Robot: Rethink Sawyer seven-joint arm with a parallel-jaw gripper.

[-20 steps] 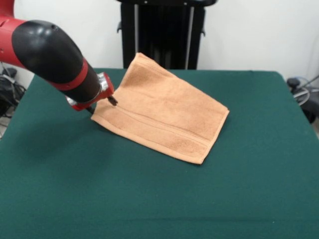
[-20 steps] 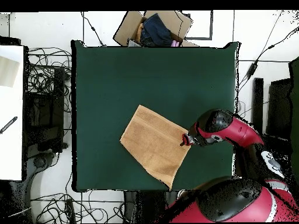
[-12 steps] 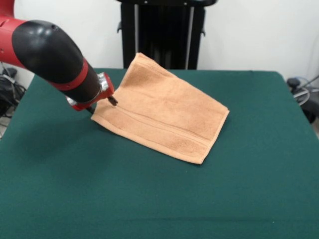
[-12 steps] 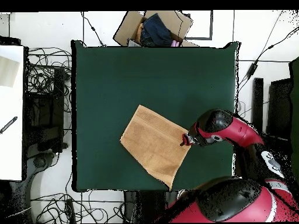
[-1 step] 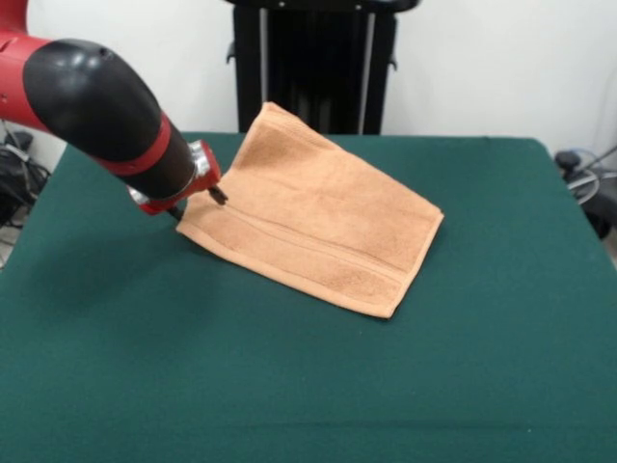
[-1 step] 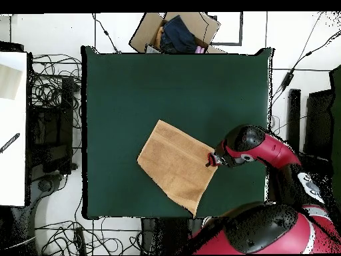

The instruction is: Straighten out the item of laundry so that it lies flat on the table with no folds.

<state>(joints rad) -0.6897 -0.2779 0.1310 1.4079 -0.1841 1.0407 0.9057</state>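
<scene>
The item of laundry (image 5: 313, 220), a light orange-tan towel with band stripes along its near hem, lies spread at an angle on the green table (image 5: 289, 386). Its far corner shows above the line of the table's far edge. In the overhead view the towel (image 6: 174, 165) sits near the table's (image 6: 133, 87) bottom edge, one corner reaching that edge. My gripper (image 5: 218, 195) is at the towel's left edge, touching or just beside it. From above the gripper (image 6: 209, 161) is at the towel's right corner. The red and black arm hides its state.
A black stand (image 5: 313, 63) rises behind the table's far edge. In the overhead view a cardboard box with dark cloth (image 6: 174, 32) sits beyond the table's top edge, and cables (image 6: 53, 87) and a white surface (image 6: 12, 127) lie to the left.
</scene>
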